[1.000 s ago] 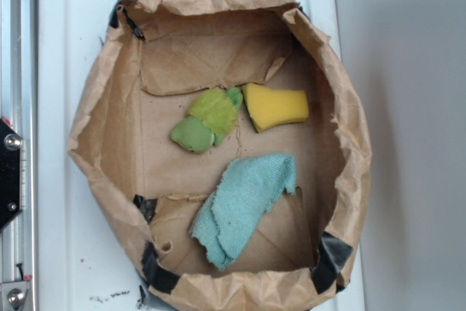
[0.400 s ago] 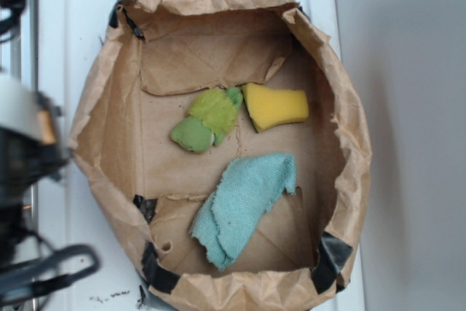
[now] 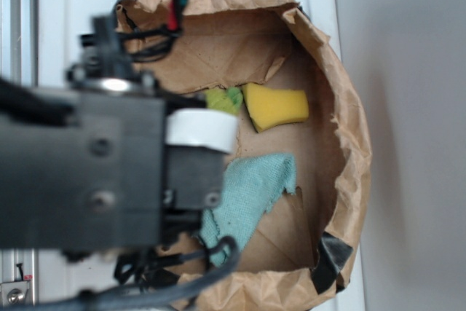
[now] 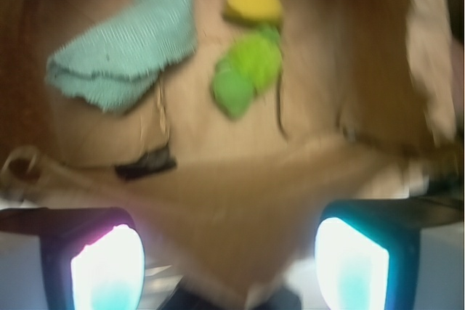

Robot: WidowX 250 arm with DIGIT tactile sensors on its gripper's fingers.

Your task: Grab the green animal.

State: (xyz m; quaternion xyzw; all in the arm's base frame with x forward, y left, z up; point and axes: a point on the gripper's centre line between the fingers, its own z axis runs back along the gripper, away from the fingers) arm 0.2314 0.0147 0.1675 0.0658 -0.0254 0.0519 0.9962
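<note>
The green animal lies on the floor of the brown paper bag, its lime body toward the yellow sponge. My gripper is open, its two lit pads wide apart with nothing between them, and it hangs over the bag's near rim with the toy well ahead of it. The wrist view is blurred. In the exterior view my arm covers the left half of the bag. Only a sliver of the green animal shows past it, and the fingers themselves are hidden there.
A yellow sponge wedge touches the toy's far side. A teal rag lies crumpled beside it on the bag floor. The bag's walls stand up all round, patched with black tape. The bag sits on a white board.
My arm has swung in from the left edge and now covers the left half of the bag and most of the green animal. The toy, sponge and rag have not moved.
</note>
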